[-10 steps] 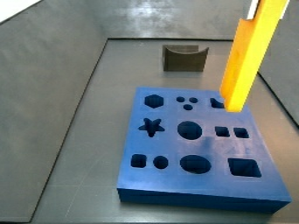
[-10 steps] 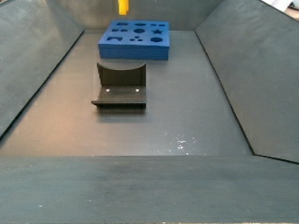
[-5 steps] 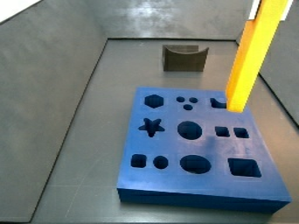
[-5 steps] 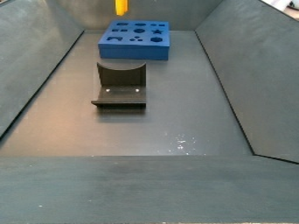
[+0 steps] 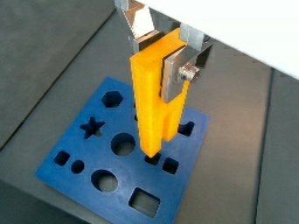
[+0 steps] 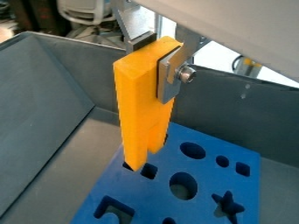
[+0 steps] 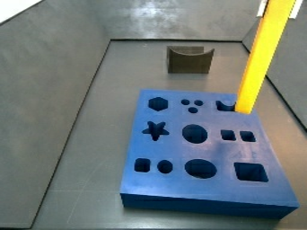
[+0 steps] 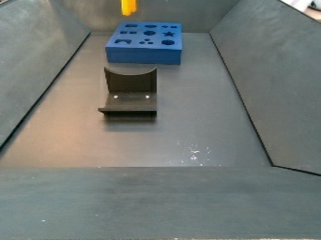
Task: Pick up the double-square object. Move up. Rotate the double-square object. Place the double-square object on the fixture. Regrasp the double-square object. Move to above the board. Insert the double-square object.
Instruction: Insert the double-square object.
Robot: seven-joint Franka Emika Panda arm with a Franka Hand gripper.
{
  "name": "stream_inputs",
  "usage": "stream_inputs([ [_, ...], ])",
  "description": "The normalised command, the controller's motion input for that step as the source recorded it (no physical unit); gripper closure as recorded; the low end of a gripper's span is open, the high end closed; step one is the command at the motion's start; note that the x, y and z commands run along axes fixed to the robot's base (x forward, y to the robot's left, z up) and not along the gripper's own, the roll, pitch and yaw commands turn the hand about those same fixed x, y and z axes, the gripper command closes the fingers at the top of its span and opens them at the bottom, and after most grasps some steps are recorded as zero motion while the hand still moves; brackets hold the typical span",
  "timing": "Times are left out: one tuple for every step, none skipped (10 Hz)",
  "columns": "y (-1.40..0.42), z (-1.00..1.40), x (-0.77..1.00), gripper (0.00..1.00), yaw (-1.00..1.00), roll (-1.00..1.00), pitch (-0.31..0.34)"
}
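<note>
The double-square object (image 5: 152, 96) is a long yellow-orange block hanging upright, forked end down. My gripper (image 5: 162, 52) is shut on its upper end, one silver finger plate on each side, as both wrist views show (image 6: 158, 54). The block (image 6: 142, 105) hangs above the blue board (image 5: 82, 162), its lower end over the board's edge region near small square holes. In a side view the block (image 7: 267, 54) stands over the board's (image 7: 168, 184) far right part; the gripper is cut off above the frame. The fixture (image 7: 188, 59) sits beyond the board, apart from the block.
Grey walls slope up around the floor on all sides. The board (image 8: 142, 54) lies at the far end in a side view, with the dark fixture (image 8: 129, 94) between it and the near floor. The block's tip (image 8: 128, 6) just shows at the frame's edge.
The block has shifted a little to the right over the board in a side view, still upright and still gripped. Board and fixture have not moved.
</note>
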Motion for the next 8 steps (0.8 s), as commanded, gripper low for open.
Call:
stream_inputs([
  [-0.1, 0.0, 0.57, 1.0, -0.31, 0.0, 0.136],
  [-0.14, -0.06, 0.56, 1.0, -0.27, 0.03, 0.173],
  [-0.13, -0.1, 0.53, 1.0, -0.28, 0.05, 0.187],
  [-0.12, -0.1, 0.49, 1.0, -0.32, 0.05, 0.184],
  [-0.11, -0.11, 0.47, 1.0, -0.37, 0.05, 0.159],
  [-0.11, -0.13, 0.53, 1.0, -0.36, 0.06, 0.119],
  [-0.13, -0.12, 0.64, 1.0, -0.33, 0.04, 0.049],
  [-0.14, -0.12, 0.7, 1.0, -0.32, 0.03, 0.006],
])
